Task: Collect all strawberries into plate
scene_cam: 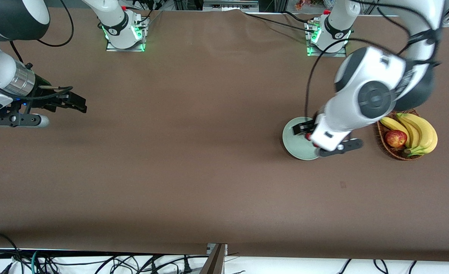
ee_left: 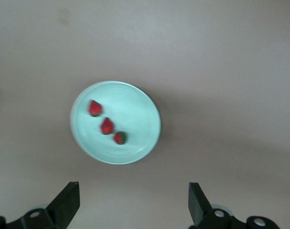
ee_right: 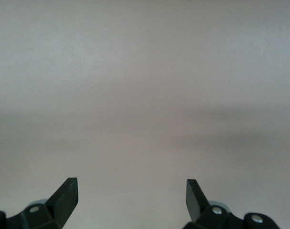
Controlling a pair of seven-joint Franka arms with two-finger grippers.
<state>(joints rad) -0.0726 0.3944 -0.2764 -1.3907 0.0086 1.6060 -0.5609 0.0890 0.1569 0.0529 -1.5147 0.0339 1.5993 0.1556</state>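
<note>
Strawberries point(ee_left: 107, 126): all three lying in a short row on the plate point(ee_left: 135, 107), none seen loose on the desk point(scene_cam: 194, 171). Judged from that, collecting looks finished, nothing left but to draw clear. Plate sitting just beside the wicker basket point(scene_cam: 384, 146) of bananas and an apple, toward the left arm's end. Left gripper point(ee_left: 134, 202) hovering over the plate, jaws wide, holding nothing. Right gripper point(ee_right: 132, 199) waiting over bare desk well apart from the plate, jaws wide and empty too

A brown cloth covers the table point(scene_cam: 194, 160), with black cables point(scene_cam: 95, 262) tangled along its near edge.
</note>
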